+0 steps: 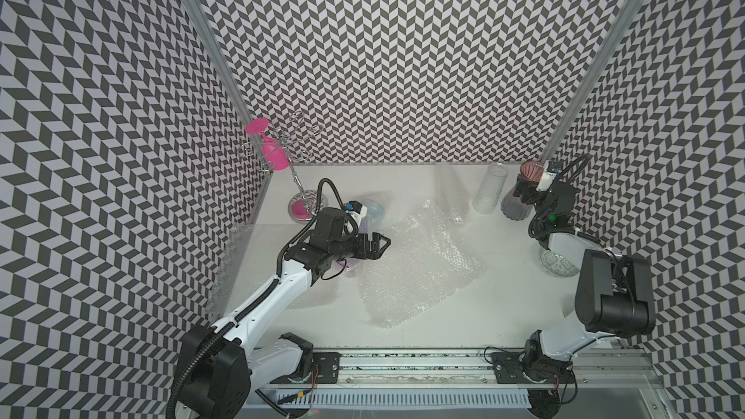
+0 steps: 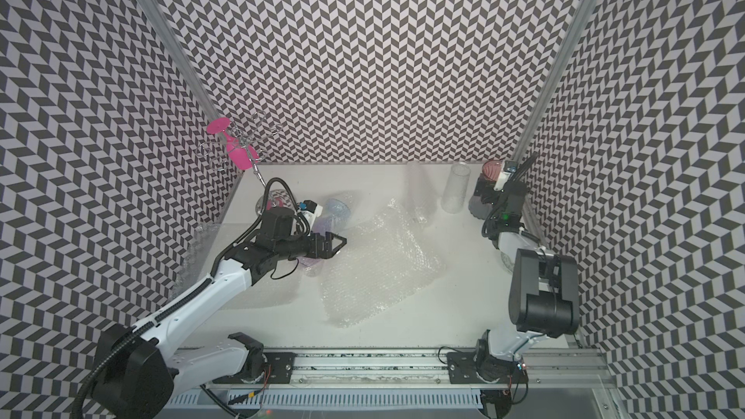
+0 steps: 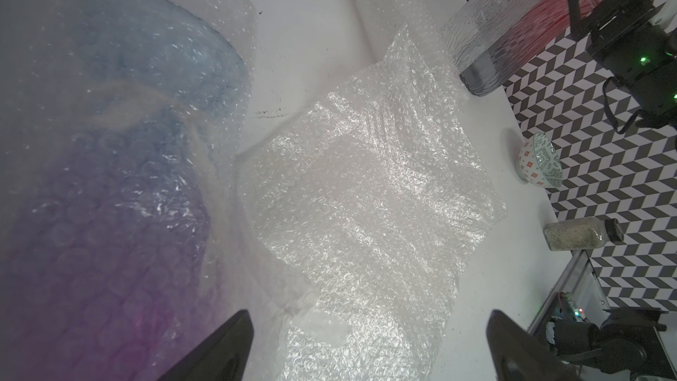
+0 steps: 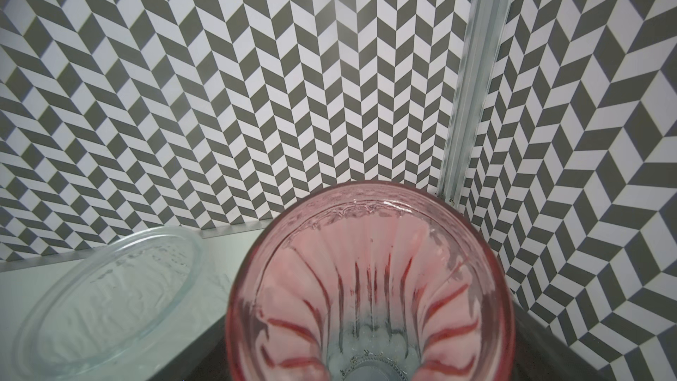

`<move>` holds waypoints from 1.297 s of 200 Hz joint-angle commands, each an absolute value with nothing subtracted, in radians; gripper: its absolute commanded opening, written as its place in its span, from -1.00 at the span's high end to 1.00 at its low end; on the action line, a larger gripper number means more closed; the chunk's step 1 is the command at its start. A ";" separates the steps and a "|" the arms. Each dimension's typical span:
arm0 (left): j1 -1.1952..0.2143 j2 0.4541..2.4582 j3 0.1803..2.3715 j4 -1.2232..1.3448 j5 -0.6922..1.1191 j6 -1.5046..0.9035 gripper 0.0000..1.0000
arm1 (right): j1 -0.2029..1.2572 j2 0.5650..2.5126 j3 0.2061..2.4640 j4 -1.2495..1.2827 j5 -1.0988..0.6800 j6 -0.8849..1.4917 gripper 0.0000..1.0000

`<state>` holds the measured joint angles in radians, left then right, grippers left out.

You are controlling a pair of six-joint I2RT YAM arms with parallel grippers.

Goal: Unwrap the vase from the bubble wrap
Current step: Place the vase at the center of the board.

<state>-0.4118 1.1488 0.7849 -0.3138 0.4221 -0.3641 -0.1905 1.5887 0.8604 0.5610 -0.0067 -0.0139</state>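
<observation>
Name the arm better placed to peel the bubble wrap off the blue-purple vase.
Left. The left gripper hangs open right by the wrapped vase, while the right gripper sits far off at the pink vase in the back corner.

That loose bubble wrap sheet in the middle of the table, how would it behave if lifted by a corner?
The bubble wrap sheet would probably droop and fold, since it looks thin and wrinkled. It seems light, so a push would likely slide or bunch it on the smooth table.
</observation>
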 commanded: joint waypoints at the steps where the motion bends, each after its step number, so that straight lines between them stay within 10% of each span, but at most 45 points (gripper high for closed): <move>1: -0.407 1.118 0.778 -0.327 0.443 -0.345 -0.99 | -0.187 1.527 0.829 0.579 0.017 0.003 -0.99; 131: -0.407 1.104 0.764 -0.408 0.376 -0.351 -0.99 | -0.140 1.301 0.709 0.346 0.051 0.026 -0.99; 259: -0.477 1.012 0.691 -0.459 0.255 -0.437 -0.95 | 0.444 0.941 0.766 -0.220 0.285 0.272 -0.96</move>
<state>-0.4526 1.0260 0.6945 -0.4343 0.2852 -0.3927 0.3866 0.9710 0.7460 -0.1490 0.2607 0.1932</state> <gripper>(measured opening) 0.977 0.985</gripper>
